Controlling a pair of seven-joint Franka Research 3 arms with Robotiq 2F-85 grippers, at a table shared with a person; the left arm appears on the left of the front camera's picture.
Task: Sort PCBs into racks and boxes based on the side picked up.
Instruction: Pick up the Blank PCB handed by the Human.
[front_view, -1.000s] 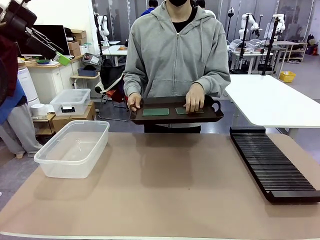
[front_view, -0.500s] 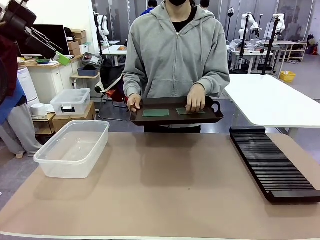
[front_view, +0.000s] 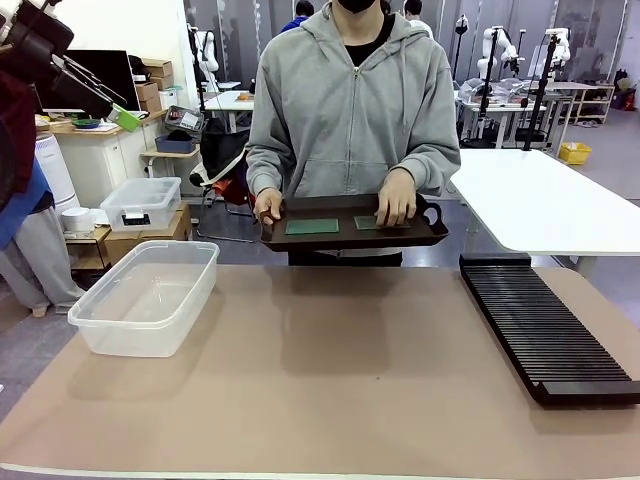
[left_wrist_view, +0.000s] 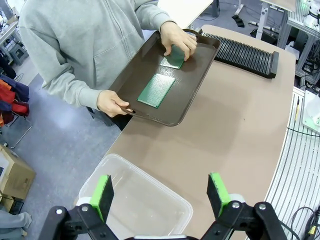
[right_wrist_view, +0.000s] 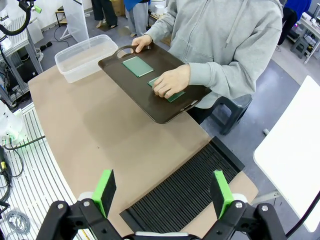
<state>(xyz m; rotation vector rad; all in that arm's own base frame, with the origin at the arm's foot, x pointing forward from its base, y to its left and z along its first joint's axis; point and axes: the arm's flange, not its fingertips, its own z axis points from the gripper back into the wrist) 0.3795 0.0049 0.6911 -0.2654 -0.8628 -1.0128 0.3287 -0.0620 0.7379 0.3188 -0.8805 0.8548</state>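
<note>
Left wrist view is showing the left gripper (left_wrist_view: 160, 192) with its jaws standing wide apart and gripping nothing. The clear plastic tub (left_wrist_view: 150, 179) is lying directly beneath and between them on the tan table (left_wrist_view: 240, 115). Well ahead of these jaws, a person is holding a dark brown handled tray (left_wrist_view: 132, 75) at the table's far edge, with one hand (left_wrist_view: 112, 103) gripping its rim. Two green PCBs are lying flat in the tray: the first PCB (left_wrist_view: 156, 90) is lying bare, and the second PCB (left_wrist_view: 171, 61) is lying just beyond it, with the person's other hand (left_wrist_view: 177, 37) pressing on it. The black slotted rack (left_wrist_view: 240, 50) is lying farther ahead, to the right of the jaws. Right wrist view is showing the right gripper (right_wrist_view: 162, 192) likewise spread fully and holding nothing. The rack is lying just ahead of and between its jaws, the tray is sitting well ahead, and the tub is sitting farthest off, ahead to the left.
</note>
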